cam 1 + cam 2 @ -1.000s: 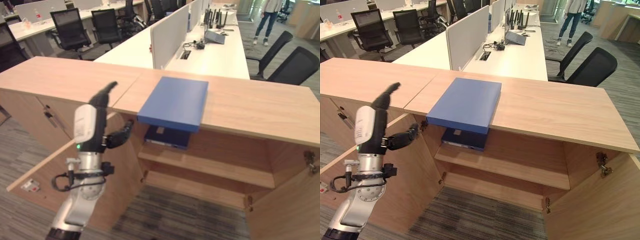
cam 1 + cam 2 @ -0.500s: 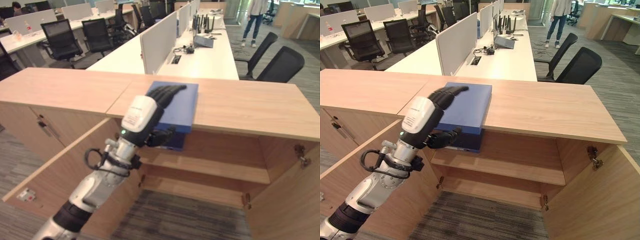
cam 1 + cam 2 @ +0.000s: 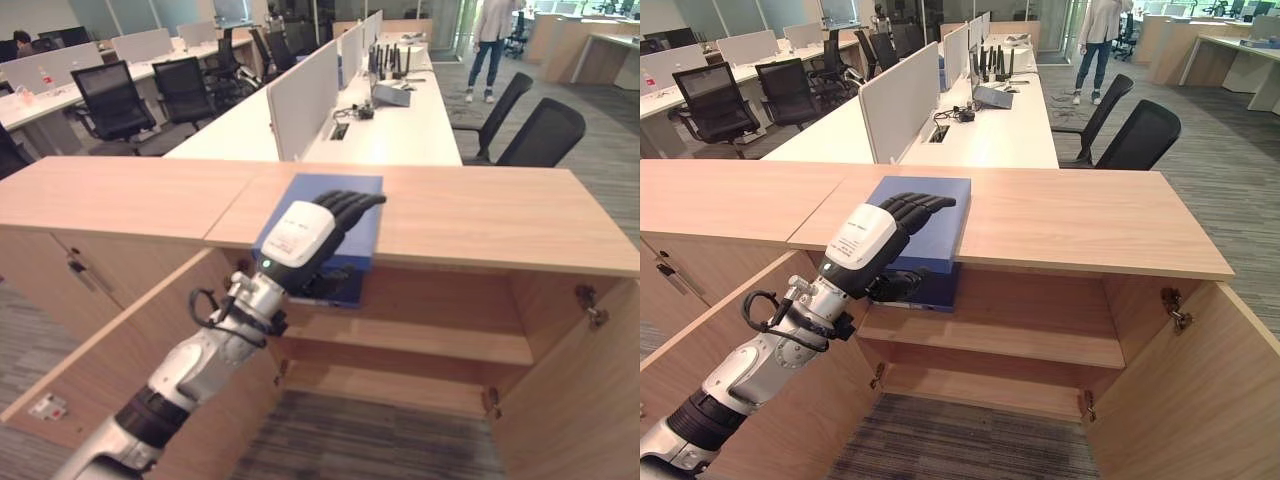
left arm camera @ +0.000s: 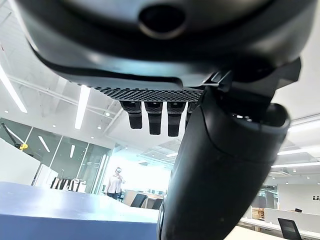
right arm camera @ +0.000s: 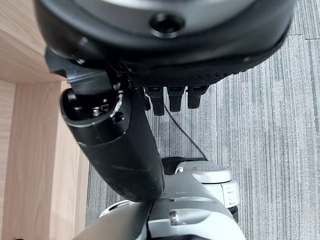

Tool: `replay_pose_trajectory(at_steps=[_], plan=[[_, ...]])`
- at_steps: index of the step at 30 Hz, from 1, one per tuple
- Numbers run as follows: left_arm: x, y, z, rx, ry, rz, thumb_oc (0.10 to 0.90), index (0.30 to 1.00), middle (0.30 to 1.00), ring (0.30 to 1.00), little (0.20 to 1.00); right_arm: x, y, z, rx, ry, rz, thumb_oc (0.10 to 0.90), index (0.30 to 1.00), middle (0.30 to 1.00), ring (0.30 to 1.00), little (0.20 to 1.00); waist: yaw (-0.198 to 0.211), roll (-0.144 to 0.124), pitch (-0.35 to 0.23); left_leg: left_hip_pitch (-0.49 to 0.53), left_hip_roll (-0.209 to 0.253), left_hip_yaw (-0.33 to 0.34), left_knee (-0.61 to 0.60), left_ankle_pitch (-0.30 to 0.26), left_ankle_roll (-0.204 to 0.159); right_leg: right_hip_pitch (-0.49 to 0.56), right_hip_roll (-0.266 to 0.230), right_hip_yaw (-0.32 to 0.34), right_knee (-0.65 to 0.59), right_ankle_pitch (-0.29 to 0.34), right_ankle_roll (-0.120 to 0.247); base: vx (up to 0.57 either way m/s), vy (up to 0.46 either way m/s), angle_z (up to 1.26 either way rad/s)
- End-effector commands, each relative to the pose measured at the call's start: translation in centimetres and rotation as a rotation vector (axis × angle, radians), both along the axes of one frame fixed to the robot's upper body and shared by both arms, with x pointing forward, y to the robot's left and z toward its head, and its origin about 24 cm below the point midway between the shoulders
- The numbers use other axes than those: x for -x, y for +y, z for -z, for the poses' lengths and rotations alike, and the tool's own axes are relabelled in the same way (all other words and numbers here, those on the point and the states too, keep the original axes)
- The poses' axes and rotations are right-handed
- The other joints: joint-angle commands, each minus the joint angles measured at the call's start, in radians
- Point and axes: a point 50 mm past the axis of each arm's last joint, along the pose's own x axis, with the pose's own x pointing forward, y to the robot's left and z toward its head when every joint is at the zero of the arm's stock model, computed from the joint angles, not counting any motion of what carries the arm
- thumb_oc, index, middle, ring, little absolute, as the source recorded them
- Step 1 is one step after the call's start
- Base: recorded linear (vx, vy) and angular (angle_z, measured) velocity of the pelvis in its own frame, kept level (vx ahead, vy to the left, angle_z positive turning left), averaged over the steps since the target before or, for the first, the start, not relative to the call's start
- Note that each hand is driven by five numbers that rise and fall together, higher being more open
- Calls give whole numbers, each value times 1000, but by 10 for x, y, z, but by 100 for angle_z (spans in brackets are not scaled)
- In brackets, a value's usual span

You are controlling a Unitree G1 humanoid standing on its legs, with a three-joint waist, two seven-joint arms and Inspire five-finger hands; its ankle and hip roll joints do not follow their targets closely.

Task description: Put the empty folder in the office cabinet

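A flat blue folder (image 3: 945, 240) lies on the wooden cabinet top (image 3: 480, 215), its near edge hanging over the open cabinet. My left hand (image 3: 300, 235) straddles that edge, open: the fingers (image 4: 152, 117) stretch straight over the folder (image 4: 60, 210) with a gap above it, and the thumb (image 3: 902, 283) sits below the overhang. A darker blue folder (image 3: 340, 288) lies on the upper shelf (image 3: 430, 340) just beneath. My right hand (image 5: 120, 150) hangs open over the grey carpet beside the cabinet's wood.
Both cabinet doors stand open, the left door (image 3: 110, 350) under my arm and the right door (image 3: 580, 400) at the far side. Behind the cabinet are white desks with dividers (image 3: 300, 95) and black chairs (image 3: 540, 130). A person (image 3: 490, 40) stands far back.
My left hand moved from beside the open left door and swung right and forward over the blue folder. The camera also shifted; the folder itself has stayed put.
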Motion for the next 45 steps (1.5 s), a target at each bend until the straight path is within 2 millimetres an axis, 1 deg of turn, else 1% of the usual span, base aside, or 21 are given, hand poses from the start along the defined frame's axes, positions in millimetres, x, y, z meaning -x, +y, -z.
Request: replay_pose_trajectory(at_steps=[1, 4, 7, 8, 9, 10, 11, 12, 13, 18, 20, 21, 24, 28, 31, 34, 38, 43, 45], plan=[[-16, 7, -62, 93, -215, -25, 800, 900, 900, 900, 900, -5, 10, 2, -46, 16, -37, 800, 900, 900, 900, 900, -3, -27, -4, 27, -6, -13, -2, -113, -6, 27, -54, 25, 7, -89, 93, 0, 0, 0], [-18, 11, -60, 101, -197, -42, 800, 900, 900, 900, 900, -4, 10, 2, -45, 18, -33, 800, 900, 900, 900, 900, -2, -28, -3, 27, -5, -10, -2, -113, -6, 27, -53, 27, 7, -89, 93, -1, -1, -1], [-22, 19, -54, 120, -141, -75, 800, 900, 900, 900, 900, -2, 8, 2, -44, 26, -29, 800, 900, 900, 900, 900, -5, -29, -2, 30, -5, -8, -2, -113, -7, 27, -53, 30, 7, -87, 93, 0, 0, 0], [-22, 19, -54, 120, -140, -75, 800, 900, 900, 900, 900, -1, 8, 2, -44, 27, -29, 800, 900, 900, 900, 900, -5, -28, -3, 34, -4, -8, -2, -122, -7, 31, -52, 30, 7, -95, 94, 0, 0, 0], [-22, 19, -54, 120, -141, -75, 800, 900, 900, 900, 900, -2, 8, 2, -43, 26, -29, 800, 900, 900, 900, 900, -5, -29, -2, 30, -5, -7, -2, -113, -7, 27, -53, 30, 7, -87, 93, 0, 0, 0], [-23, 22, -52, 127, -127, -91, 800, 900, 900, 900, 900, -1, 7, 2, -43, 30, -26, 800, 900, 900, 900, 900, -6, -29, -3, 34, -4, -7, -2, -122, -7, 31, -52, 31, 7, -94, 94, 0, 0, 0], [-25, 27, -50, 133, -115, -114, 800, 900, 900, 900, 900, 0, 7, 2, -45, 32, -21, 800, 900, 900, 900, 900, -5, -30, -4, 34, -4, -5, -2, -121, -8, 31, -51, 32, 7, -94, 94, -8, -9, -3], [-25, 27, -50, 133, -116, -114, 800, 900, 900, 900, 900, 0, 7, 2, -45, 31, -21, 800, 900, 900, 900, 900, -5, -31, -2, 30, -5, -4, -2, -113, -7, 27, -52, 32, 7, -87, 94, -3, -8, -5], [-26, 28, -48, 129, -108, -125, 800, 900, 900, 900, 900, 1, 6, 2, -46, 35, -21, 800, 900, 900, 900, 900, -4, -30, -3, 35, -3, -3, -2, -122, -8, 32, -51, 33, 7, -95, 95, 0, -4, -8], [-32, 35, -42, 88, -92, -174, 800, 900, 900, 900, 900, 3, 6, 2, -45, 41, -22, 800, 900, 900, 900, 900, -6, -30, -2, 39, -2, 0, -2, -123, -8, 34, -51, 34, 7, -95, 95, 5, -4, -7], [-37, 37, -41, 45, -107, -206, 800, 900, 900, 900, 900, 5, 5, 2, -41, 48, -24, 800, 900, 900, 900, 900, -9, -30, -1, 39, -2, 2, -2, -124, -9, 34, -51, 34, 7, -95, 96, 0, 0, 0], [-38, 37, -40, 44, -108, -205, 800, 900, 900, 900, 900, 5, 5, 2, -42, 48, -24, 800, 900, 900, 900, 900, -8, -30, -1, 39, -2, 2, -2, -124, -9, 34, -51, 34, 7, -95, 96, 0, 0, 0], [-45, 35, -39, -46, -139, -231, 800, 900, 900, 900, 900, 6, 3, 2, -31, 47, -14, 800, 900, 900, 900, 900, -15, -29, 0, 38, -1, 4, -2, -124, -10, 31, -51, 37, 7, -95, 97, 0, 0, 0], [-51, 34, -36, -114, -154, -254, 800, 900, 900, 900, 900, 7, 1, 1, -23, 49, -14, 800, 900, 900, 900, 900, -19, -29, -1, 41, 1, 8, -2, -126, -9, 31, -51, 41, 7, -95, 99, 0, 0, 0], [-58, 32, -38, -188, -179, -270, 800, 900, 900, 900, 900, 7, -1, 1, -15, 51, -13, 800, 900, 900, 900, 900, -23, -26, 0, 40, 0, 13, -2, -127, -8, 29, -52, 43, 7, -94, 99, 0, 0, 0], [-61, 33, -37, -212, -191, -288, 800, 900, 900, 900, 900, 6, -1, 1, -14, 52, -13, 800, 900, 900, 900, 900, -23, -26, 1, 41, 1, 13, -2, -127, -8, 30, -52, 43, 7, -94, 100, 0, 0, 0], [-67, 32, -40, -299, -244, -310, 800, 900, 900, 900, 900, 7, -2, 0, -8, 56, -23, 800, 900, 900, 900, 900, -28, -23, 1, 39, 1, 15, -2, -127, -7, 28, -52, 44, 7, -94, 100, -5, -1, -3], [-69, 30, -41, -352, -285, -321, 800, 900, 900, 900, 900, 9, -4, 0, 2, 71, -22, 800, 900, 900, 900, 900, -28, -21, 1, 40, 1, 15, -2, -129, -7, 28, -52, 43, 7, -96, 101, -1, -2, -6], [-72, 29, -39, -379, -299, -335, 800, 900, 900, 900, 900, 9, -5, 0, 12, 80, -22, 800, 900, 900, 900, 900, -29, -20, 0, 42, 0, 17, -2, -131, -6, 30, -52, 43, 7, -97, 101, 0, 0, 0]])
